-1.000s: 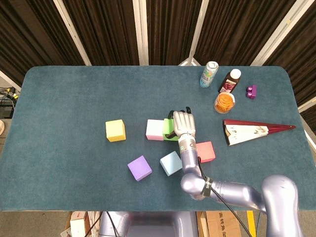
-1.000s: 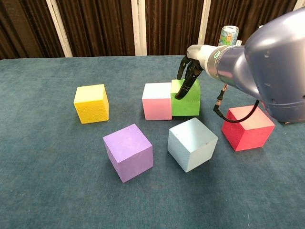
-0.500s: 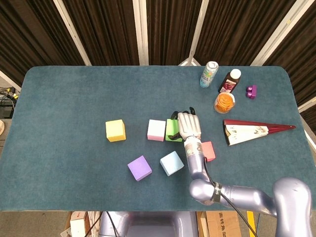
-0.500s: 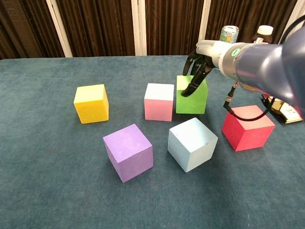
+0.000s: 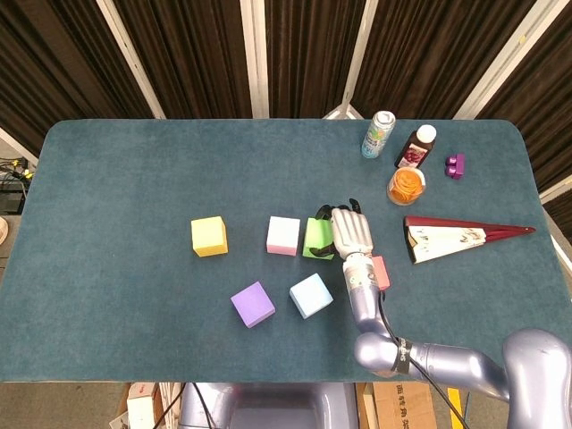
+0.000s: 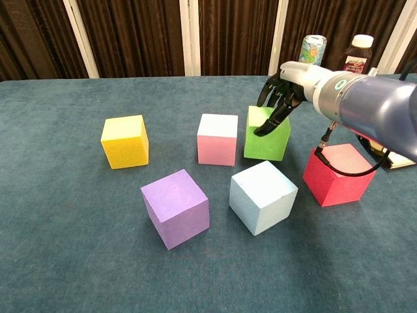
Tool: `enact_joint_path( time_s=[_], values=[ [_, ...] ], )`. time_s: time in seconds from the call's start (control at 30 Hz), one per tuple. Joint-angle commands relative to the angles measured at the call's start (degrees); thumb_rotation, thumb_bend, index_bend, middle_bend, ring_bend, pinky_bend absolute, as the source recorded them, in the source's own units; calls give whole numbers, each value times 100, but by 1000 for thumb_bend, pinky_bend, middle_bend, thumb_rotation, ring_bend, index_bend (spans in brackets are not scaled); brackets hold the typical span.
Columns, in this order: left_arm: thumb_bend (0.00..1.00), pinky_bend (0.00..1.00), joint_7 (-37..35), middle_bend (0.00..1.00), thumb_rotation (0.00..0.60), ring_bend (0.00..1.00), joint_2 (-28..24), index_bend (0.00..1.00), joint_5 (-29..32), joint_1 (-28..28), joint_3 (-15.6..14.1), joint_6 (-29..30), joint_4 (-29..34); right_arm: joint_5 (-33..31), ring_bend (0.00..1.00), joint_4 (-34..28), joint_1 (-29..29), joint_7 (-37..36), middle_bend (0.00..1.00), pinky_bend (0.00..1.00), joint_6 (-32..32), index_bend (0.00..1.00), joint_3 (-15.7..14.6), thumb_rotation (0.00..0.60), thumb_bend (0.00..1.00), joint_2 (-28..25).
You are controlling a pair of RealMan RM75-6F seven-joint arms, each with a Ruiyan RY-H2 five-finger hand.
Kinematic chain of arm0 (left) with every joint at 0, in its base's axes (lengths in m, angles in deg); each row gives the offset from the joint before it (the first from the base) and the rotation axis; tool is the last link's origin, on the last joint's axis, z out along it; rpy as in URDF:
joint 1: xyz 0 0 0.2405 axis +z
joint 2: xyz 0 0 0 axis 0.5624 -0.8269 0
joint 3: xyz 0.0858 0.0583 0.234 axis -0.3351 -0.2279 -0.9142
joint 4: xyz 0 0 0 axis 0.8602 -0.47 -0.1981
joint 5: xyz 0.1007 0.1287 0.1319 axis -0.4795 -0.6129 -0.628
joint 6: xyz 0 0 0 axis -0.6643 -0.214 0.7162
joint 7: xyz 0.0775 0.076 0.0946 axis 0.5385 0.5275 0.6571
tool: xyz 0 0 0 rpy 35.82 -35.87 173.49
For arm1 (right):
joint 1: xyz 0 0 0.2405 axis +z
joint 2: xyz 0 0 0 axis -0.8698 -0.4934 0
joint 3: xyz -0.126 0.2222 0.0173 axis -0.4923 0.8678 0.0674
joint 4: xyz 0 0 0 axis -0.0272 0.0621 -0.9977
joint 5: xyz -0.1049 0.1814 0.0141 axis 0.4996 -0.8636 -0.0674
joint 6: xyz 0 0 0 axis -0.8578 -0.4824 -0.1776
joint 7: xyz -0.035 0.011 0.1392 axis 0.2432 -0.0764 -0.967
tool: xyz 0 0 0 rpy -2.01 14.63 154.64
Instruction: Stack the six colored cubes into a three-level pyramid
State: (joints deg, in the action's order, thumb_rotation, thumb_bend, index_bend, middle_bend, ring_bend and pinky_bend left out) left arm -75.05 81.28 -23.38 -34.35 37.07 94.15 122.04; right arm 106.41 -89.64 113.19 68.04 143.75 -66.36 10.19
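My right hand (image 5: pixel 350 231) reaches over the green cube (image 5: pixel 315 239), fingers curled down its near face and gripping it; in the chest view the right hand (image 6: pixel 281 98) covers the top of the green cube (image 6: pixel 266 140), which is slightly turned. A narrow gap separates it from the pink cube (image 5: pixel 283 235) (image 6: pixel 217 138). The yellow cube (image 5: pixel 208 236) (image 6: pixel 124 140) stands further left. In front lie the purple cube (image 5: pixel 252 304) (image 6: pixel 175 207), the light blue cube (image 5: pixel 310 295) (image 6: pixel 262 195) and the red cube (image 5: pixel 381 273) (image 6: pixel 337 173). All cubes but the green one rest on the table. My left hand is out of sight.
At the back right stand a spray can (image 5: pixel 378 134), a dark bottle (image 5: pixel 416 146), an orange-filled jar (image 5: pixel 407 186) and a small purple object (image 5: pixel 455 165). A long red triangular case (image 5: pixel 456 237) lies right of the cubes.
My right hand has shifted rightward with the green cube, opening a gap between it and the pink cube. The other cubes stayed put.
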Motion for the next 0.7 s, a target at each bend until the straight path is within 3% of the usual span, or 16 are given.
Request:
enact_joint_path(
  time_s=[0.03, 0.7],
  values=[
    [382, 0, 5, 0, 600, 0, -4, 48, 28, -1, 11, -17, 5, 96, 251, 59, -54, -94, 466, 0, -1, 427, -38, 600, 229, 52],
    [382, 0, -32, 0, 600, 0, -9, 48, -42, 36, 5, 59, 35, 385, 250, 349, -61, 247, 466, 0, 322, 427, -169, 600, 228, 375]
  ],
)
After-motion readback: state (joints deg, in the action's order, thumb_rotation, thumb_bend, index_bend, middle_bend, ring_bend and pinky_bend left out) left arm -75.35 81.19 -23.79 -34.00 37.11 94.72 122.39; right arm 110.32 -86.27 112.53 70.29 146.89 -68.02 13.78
